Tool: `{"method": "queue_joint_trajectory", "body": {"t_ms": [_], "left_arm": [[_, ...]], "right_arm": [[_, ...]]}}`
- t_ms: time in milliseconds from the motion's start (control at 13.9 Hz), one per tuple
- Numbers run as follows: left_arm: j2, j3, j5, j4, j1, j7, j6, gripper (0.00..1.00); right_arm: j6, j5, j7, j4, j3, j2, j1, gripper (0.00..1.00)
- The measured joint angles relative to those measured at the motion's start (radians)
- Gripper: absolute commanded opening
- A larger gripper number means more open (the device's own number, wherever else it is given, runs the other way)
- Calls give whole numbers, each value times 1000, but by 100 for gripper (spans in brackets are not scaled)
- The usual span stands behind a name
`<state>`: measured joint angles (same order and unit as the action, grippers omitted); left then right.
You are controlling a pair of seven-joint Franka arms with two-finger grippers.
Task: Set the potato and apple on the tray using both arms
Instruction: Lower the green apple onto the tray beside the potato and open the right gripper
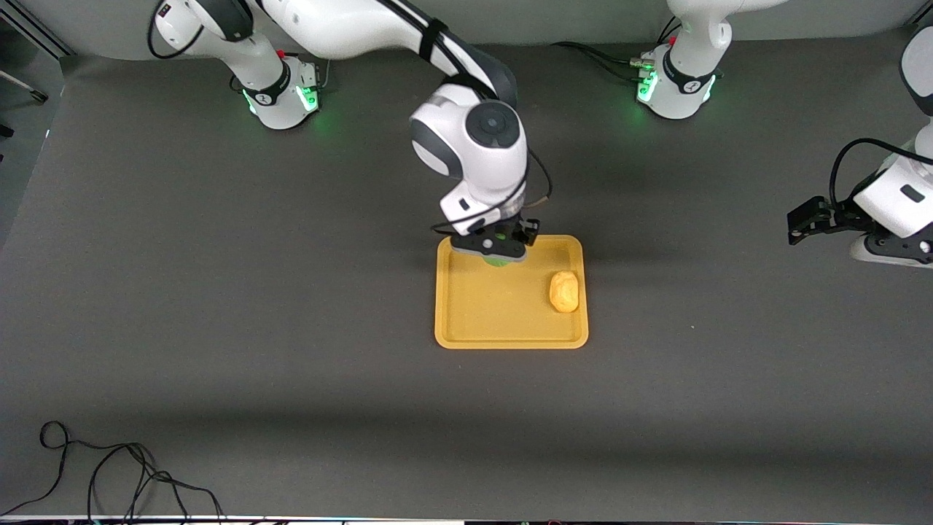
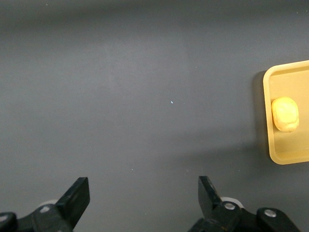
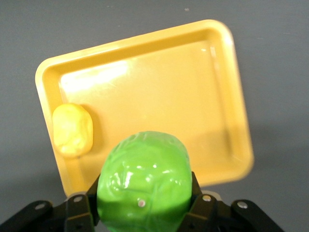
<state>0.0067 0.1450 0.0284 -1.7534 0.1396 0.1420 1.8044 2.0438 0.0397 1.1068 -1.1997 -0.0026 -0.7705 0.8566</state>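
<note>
The yellow-orange tray [image 1: 503, 324] lies mid-table. The yellow-tan potato [image 1: 564, 291] rests on it at the edge toward the left arm's end, also seen in the right wrist view [image 3: 72, 129] and the left wrist view [image 2: 285, 113]. My right gripper [image 1: 498, 251] is shut on the bright green apple [image 3: 144, 181] and holds it over the tray's edge nearest the robot bases; only a sliver of the apple [image 1: 498, 261] shows in the front view. My left gripper [image 2: 143, 198] is open and empty, held above the bare table at the left arm's end, where that arm waits.
The tray [image 3: 159, 96] has bare floor beside the potato. Its corner shows in the left wrist view [image 2: 275, 154]. A black cable [image 1: 109, 474] lies at the table edge nearest the front camera, toward the right arm's end.
</note>
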Motion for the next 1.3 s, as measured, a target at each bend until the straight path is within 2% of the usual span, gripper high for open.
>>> {"method": "queue_joint_trajectory", "body": {"t_ms": [288,577,649,721,1081,1297], "left_arm": [[91,2,5,146,0,0,-89,100],[112,2,38,176,0,0,-127,100],[112,2,45,178,0,0,-127,100],[112,2,54,178,0,0,-127,100],[117,-21,68,171,-13,0,-125,100],[117,-154,19,160,-124,0,-109,100]], "right_arm": [[148,58,23,13,-1,-150,2,48],[181,80,33,30,-1,-206,3,51],[182,81,33,31,-1,-208,3,84],[188,81,33,32,-1,-209,3,100],[192,82,35,64,-2,-209,3,100],[75,82,35,110,-10,-135,0,100]]}}
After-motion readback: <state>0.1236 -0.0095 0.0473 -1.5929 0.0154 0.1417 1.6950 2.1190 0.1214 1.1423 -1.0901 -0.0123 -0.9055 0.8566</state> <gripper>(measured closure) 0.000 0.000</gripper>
